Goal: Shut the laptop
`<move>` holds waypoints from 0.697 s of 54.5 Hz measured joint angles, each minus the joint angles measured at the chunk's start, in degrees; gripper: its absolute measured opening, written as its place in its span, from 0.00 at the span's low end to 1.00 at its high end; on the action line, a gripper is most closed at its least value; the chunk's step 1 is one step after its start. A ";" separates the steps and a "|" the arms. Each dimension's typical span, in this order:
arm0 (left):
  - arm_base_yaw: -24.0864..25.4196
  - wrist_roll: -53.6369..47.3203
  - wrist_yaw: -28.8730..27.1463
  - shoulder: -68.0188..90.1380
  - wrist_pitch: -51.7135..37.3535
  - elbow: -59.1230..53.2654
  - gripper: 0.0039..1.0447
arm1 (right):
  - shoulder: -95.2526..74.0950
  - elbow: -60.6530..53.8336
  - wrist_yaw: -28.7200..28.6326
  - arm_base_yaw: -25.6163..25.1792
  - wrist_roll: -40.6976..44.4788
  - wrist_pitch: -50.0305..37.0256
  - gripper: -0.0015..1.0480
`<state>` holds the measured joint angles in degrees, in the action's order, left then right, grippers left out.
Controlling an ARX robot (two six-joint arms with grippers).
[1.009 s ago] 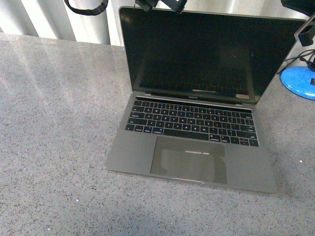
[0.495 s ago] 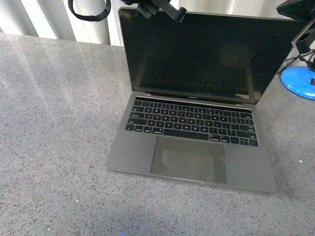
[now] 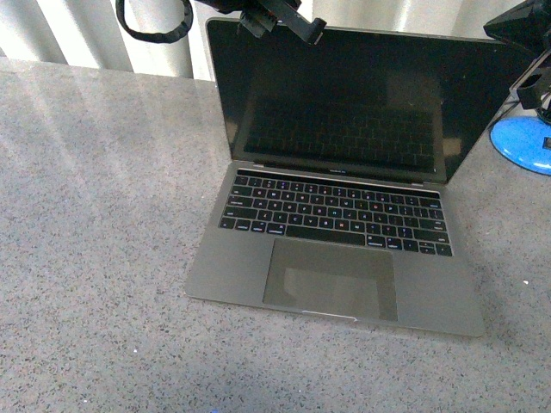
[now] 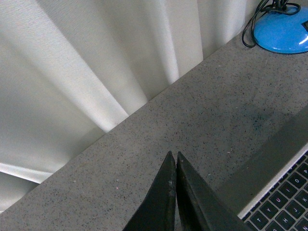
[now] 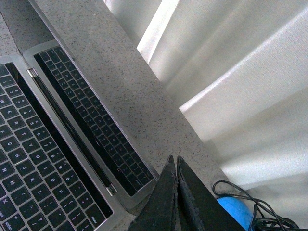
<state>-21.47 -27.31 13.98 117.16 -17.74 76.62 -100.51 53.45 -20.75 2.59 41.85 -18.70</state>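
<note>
The laptop (image 3: 344, 241) stands open in the middle of the grey counter, its screen dark and reflecting the black keys. My left gripper (image 3: 312, 30) is shut and empty, its fingers resting against the lid's top edge near the left corner. In the left wrist view the shut gripper (image 4: 173, 156) points over the counter, with a corner of the laptop (image 4: 281, 202) beside it. My right gripper (image 3: 516, 21) is shut and empty, up beside the lid's right top corner. In the right wrist view the shut gripper (image 5: 173, 160) sits by the laptop's (image 5: 43, 159) screen corner.
A blue round base (image 3: 521, 142) with black cables lies right of the laptop; it also shows in the left wrist view (image 4: 284, 29) and right wrist view (image 5: 236, 211). White curtain folds (image 3: 77, 30) hang behind the counter. A black cable loop (image 3: 155, 21) hangs at the upper left.
My left gripper has come down a little onto the lid's top edge. The lid's top edge sits slightly lower and the screen shows more of the keys' reflection.
</note>
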 joint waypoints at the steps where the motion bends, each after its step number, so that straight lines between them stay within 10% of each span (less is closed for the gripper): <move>1: 0.00 0.02 0.00 -0.20 -0.07 -0.31 0.03 | 0.00 -0.02 0.02 0.00 0.00 -0.02 0.01; 38: -1.57 -0.63 1.62 -3.54 1.75 -6.60 0.03 | 3.74 -8.20 0.68 2.45 -2.38 -2.01 0.01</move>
<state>-23.05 -27.94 15.59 113.62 -15.99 70.02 -96.77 45.25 -20.08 5.04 39.46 -20.71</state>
